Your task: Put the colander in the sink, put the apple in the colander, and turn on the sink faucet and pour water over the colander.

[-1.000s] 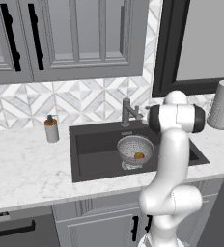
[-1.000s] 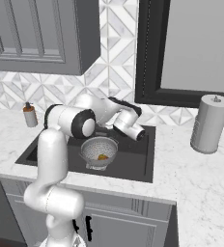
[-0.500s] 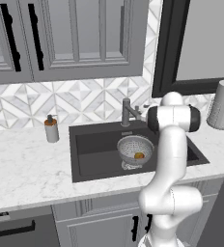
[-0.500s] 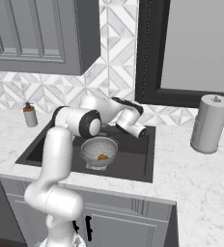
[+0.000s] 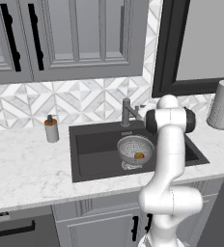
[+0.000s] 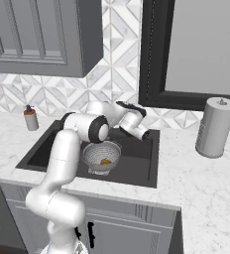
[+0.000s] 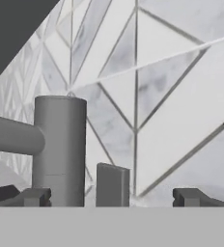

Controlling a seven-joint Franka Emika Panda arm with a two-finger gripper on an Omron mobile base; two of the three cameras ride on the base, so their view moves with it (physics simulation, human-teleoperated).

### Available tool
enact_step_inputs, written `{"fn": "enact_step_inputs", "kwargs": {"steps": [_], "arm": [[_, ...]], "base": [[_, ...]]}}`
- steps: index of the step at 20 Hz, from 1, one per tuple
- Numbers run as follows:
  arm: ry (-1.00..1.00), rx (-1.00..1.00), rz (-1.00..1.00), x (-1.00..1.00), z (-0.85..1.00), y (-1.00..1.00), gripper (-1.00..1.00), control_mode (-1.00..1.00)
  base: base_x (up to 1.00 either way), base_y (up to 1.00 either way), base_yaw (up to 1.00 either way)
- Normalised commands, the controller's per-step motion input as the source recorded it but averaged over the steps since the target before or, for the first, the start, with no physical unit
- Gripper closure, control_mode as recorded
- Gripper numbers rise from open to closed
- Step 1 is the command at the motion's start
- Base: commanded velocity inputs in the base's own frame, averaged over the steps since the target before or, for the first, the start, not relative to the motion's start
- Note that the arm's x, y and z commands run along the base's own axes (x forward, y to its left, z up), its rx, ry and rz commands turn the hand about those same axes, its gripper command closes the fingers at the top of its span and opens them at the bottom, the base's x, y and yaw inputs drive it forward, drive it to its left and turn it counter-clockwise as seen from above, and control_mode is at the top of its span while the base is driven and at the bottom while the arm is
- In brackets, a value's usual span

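Left base view, scene: the colander (image 5: 136,149) stands in the sink (image 5: 92,154), about at the basin's middle, with the apple (image 5: 139,155) inside it; those two steps look done.
Left base view, faucet: the sink faucet (image 5: 127,113) stands on the marble desk (image 5: 22,164) at the sink's back edge, behind the colander; the arm's upper joints cover what lies to its right, so the hand cannot be read here.
Left base view, risk: the soap bottle (image 5: 51,129) is well apart to the left and out of harm's way.
Right base view, hand: the gripper (image 6: 143,133) reaches over the back of the sink toward the tiled wall, above and behind the colander; the arm hides the tap from this side.
Right base view, risk: a wide sweep of the forearm, which hangs just over the colander, could knock it off its place under the spout.
Hand view, jaws: spread fully apart and empty, one tip (image 7: 197,196) at the lower right, the other at the lower left.
Hand view, faucet: the upright post (image 7: 60,144) rises toward the left between the tips, the spout running off to the left, with a flat grey piece, probably the lever, just right of the post.
Hand view, risk: the post sits off-centre, close to the left tip; pushing ahead could bump the post or slip past the lever, so no water runs.
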Motion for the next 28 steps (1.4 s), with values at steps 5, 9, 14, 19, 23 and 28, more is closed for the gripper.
{"fn": "enact_step_inputs", "kwargs": {"steps": [5,9,14,19,23,28], "arm": [[0.01,0.00,0.00,0.38,-0.08,0.00,-1.00,-1.00],[0.00,0.00,0.00,0.34,-0.17,0.00,-1.00,-1.00],[0.01,0.00,0.00,0.28,-0.13,0.02,1.00,-1.00],[0.08,0.00,0.00,0.09,0.00,-0.01,1.00,-1.00],[0.07,0.01,-0.05,0.00,0.00,-0.27,1.00,-1.00],[0.09,0.05,-0.11,0.00,0.00,-0.56,1.00,-1.00]], "base": [[0.00,0.00,0.00],[0.00,0.00,0.00],[0.00,0.00,0.00],[0.00,0.00,0.00],[0.00,0.00,0.00],[0.00,0.00,0.00]]}}
